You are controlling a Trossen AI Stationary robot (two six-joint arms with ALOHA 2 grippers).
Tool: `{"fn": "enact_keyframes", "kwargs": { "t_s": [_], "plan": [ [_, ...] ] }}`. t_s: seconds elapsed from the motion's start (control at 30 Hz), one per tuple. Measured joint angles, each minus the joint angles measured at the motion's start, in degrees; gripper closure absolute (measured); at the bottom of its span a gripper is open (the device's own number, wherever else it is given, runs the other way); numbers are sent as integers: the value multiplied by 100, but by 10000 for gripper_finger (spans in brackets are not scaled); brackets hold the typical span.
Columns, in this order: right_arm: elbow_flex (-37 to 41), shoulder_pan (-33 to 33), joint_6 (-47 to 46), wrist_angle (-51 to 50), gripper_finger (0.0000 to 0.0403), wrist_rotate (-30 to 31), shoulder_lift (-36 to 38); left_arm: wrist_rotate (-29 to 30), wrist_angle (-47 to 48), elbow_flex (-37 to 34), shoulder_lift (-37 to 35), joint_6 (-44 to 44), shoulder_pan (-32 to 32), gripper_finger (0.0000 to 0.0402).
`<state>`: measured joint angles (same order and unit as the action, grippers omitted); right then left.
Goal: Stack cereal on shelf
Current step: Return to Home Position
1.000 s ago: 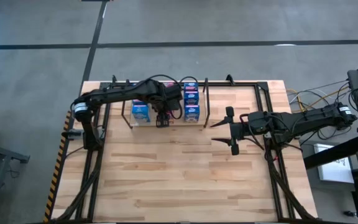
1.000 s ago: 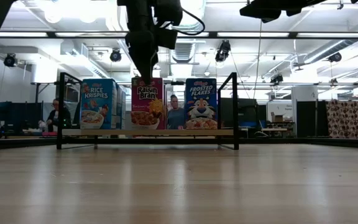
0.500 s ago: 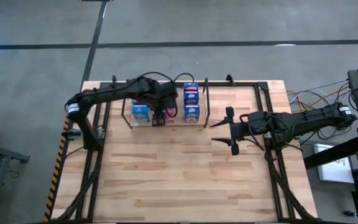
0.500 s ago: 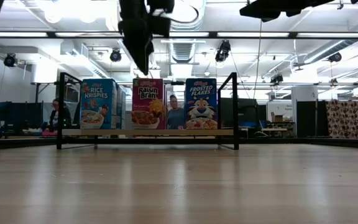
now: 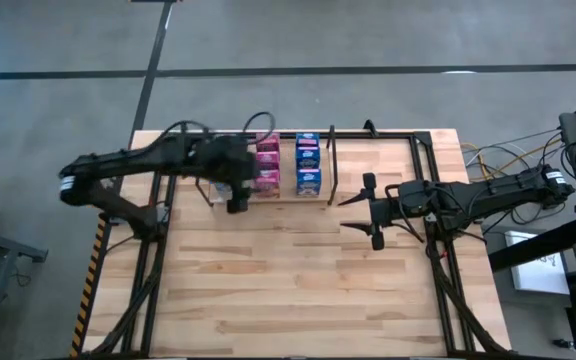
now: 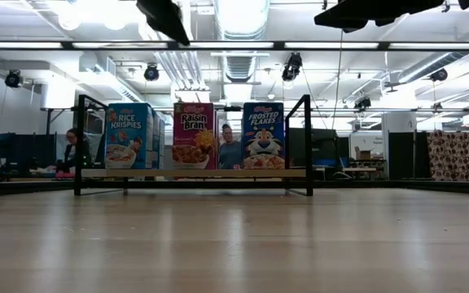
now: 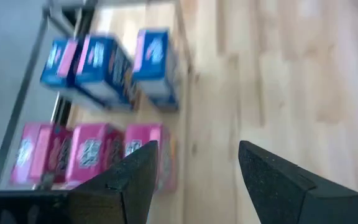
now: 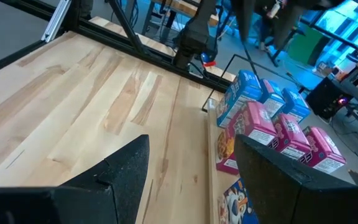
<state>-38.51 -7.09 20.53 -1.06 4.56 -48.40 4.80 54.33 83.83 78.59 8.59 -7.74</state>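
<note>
Cereal (image 6: 194, 134) stands on shelf (image 6: 194, 172) in three colour-matched rows: blue, pink, blue. Fronts flush, labels facing out. I judge stacking done, only homing left. My left tool (image 5: 236, 200) hangs high above counter (image 5: 298, 290) just before shelf, fingers spread, empty, arm reaching in from left edge. Right tool (image 5: 370, 210) waits mid-counter, spread, empty.

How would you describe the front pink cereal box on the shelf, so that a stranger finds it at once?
At the far side of the table stands a low black wire shelf with three boxes facing forward. Take the middle one, the Raisin Bran box. It alone is magenta; the Rice Krispies box and the Frosted Flakes box beside it are blue.
</note>
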Motion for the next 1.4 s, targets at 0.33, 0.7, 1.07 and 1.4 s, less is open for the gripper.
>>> {"fn": "enact_keyframes", "kwargs": {
  "t_s": [0.33, 0.7, 1.07, 1.4],
  "plan": [
    [225, 107, 111, 511, 177, -7, 0, 8, -2491, -2575, -2028, -79, 423, 195],
    [691, 890, 42, 1215, 177, -201, 0, 73, -3751, -4141, -3518, 195, 418, 195],
    [878, 1701, -167, 1399, 177, -839, 0, 83, -3889, -4790, -4346, 234, 416, 205],
    [1086, 2057, -191, 1672, 177, -1219, 5, 170, -3887, -5360, -5090, 242, 416, 224]
  ]
}}
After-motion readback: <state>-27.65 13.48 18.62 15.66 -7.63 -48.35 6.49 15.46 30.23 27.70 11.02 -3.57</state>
